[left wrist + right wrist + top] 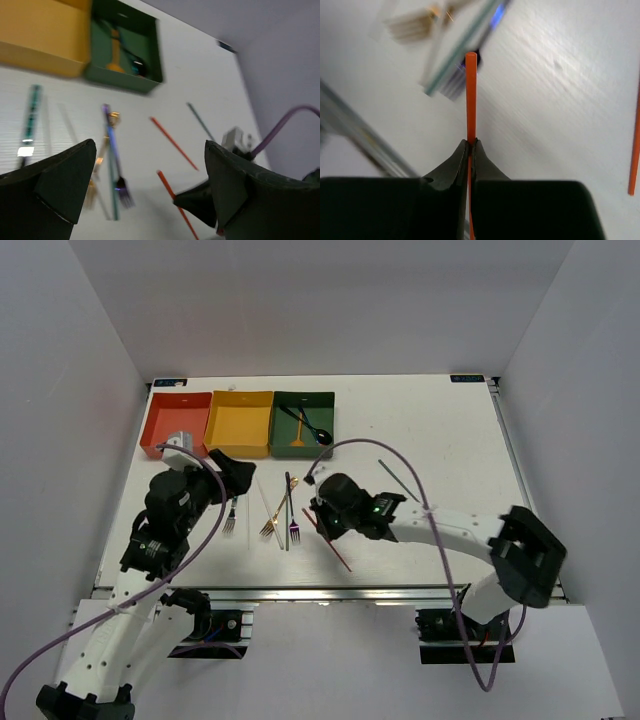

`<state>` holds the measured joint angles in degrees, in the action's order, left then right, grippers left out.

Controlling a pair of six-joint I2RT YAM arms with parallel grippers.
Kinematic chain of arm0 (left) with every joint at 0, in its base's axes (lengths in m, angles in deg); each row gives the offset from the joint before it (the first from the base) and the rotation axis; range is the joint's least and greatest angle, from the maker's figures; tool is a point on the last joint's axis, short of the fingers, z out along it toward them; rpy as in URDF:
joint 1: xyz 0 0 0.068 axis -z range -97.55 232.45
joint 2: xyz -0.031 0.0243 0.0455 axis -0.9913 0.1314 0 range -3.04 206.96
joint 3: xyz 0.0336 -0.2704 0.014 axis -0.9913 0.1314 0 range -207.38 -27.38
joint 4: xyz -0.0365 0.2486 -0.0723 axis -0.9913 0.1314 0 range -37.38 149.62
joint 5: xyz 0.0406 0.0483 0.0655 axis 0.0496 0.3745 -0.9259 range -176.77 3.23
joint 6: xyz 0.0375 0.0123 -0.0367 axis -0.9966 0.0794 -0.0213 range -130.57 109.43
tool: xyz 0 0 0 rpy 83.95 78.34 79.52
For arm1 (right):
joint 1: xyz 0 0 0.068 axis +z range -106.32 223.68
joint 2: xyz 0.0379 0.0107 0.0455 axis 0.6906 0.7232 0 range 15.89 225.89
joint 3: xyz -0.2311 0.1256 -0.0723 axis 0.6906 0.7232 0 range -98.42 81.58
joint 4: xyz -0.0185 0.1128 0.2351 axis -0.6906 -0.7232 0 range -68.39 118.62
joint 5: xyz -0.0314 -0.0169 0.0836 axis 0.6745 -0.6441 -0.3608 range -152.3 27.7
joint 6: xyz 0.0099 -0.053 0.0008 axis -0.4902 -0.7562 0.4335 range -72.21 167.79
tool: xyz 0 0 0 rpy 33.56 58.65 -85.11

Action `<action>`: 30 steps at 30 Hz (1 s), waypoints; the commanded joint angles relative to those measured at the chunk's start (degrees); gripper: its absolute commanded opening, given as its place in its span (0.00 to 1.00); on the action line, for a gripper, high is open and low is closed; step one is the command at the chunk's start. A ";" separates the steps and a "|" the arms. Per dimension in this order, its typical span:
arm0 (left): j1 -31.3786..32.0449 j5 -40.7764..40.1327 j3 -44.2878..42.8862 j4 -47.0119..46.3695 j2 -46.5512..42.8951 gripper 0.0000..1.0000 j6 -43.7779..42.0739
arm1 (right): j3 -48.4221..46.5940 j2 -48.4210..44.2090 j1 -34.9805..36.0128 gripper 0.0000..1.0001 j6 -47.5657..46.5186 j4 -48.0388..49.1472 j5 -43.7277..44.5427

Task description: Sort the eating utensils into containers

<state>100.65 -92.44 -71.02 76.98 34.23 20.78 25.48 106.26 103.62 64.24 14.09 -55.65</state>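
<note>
My right gripper (318, 512) is shut on a red chopstick (470, 95), which it holds just above the table; the stick runs out toward the near edge (338, 552). My left gripper (232, 472) is open and empty, hovering in front of the yellow tray (240, 423). The red-orange tray (165, 420) looks empty. The dark green tray (318, 405) holds a black spoon (318, 434) and a gold-handled utensil (115, 50). On the table lie a teal fork (30, 120), a gold fork (270, 522), a purple fork (294, 530), a teal chopstick (287, 502) and a second red chopstick (172, 142).
A dark chopstick (398, 480) lies alone to the right of my right gripper. A purple cable (390, 455) loops over the right arm. The table's near rail (300, 592) runs just below the utensils. White walls enclose the table on three sides.
</note>
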 commanded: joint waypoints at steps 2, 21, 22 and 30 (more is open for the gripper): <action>0.17 25.35 8.54 -24.24 1.48 0.98 16.70 | 0.46 -9.42 -1.23 0.00 9.56 16.96 -5.86; 2.19 22.90 8.74 -25.77 8.42 0.82 13.91 | -4.81 -7.75 -3.17 0.00 20.47 29.81 -16.85; 2.19 22.90 8.66 -25.77 8.51 0.80 13.91 | -4.81 -7.66 -3.17 0.00 20.55 29.82 -16.68; 3.07 26.32 9.01 -30.50 11.32 0.26 16.63 | -7.62 -5.29 -3.25 0.00 19.59 30.52 -14.66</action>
<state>103.12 -68.07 -61.51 49.12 45.01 36.59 21.68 100.34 100.34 84.08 40.87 -71.45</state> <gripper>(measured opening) 0.283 0.022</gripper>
